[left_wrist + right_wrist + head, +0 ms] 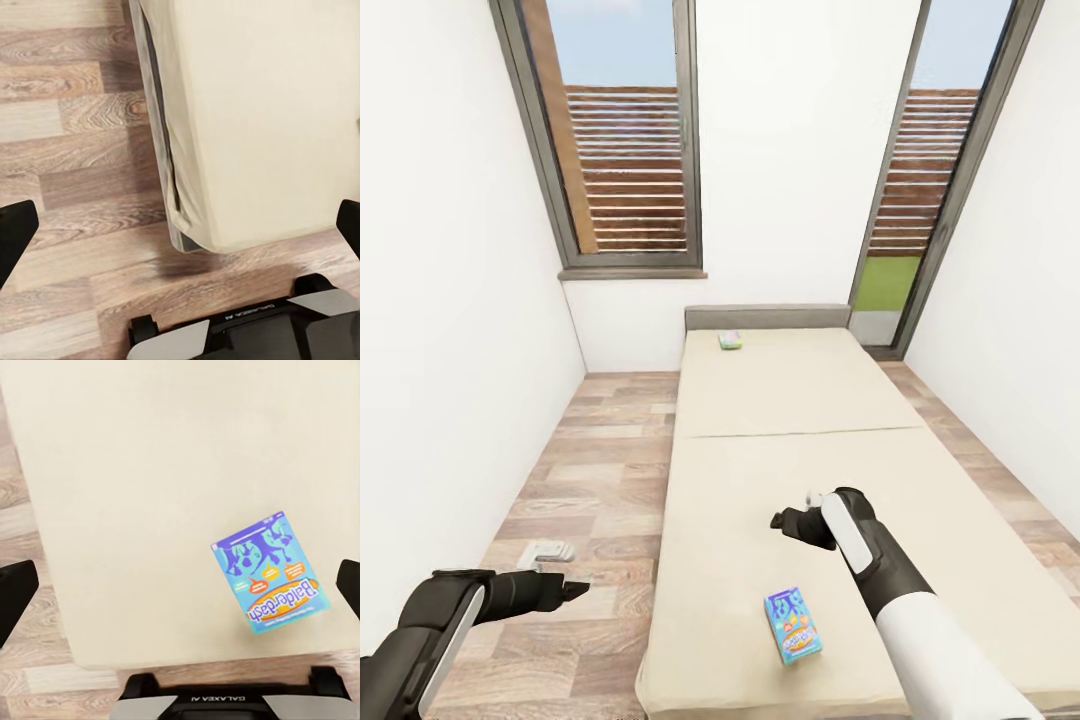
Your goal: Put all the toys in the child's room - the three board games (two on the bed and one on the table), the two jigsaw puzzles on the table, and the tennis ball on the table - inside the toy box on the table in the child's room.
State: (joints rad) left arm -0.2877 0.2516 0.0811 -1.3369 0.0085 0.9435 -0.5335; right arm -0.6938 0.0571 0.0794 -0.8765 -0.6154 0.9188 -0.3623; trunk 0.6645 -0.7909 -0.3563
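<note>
Right jaws (180, 585) agape above bed-lengthwise board game (271, 571).

Glossy printed blue cardboard game box (793, 625) lies on matt cream cloth mattress (760, 500), beside wood-plank floor (590, 470).

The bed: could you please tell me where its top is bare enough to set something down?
The bed is bare between the blue game box near its foot and the small green box by the headboard. The right gripper hovers over the near half. Nowhere is crowded.
</note>
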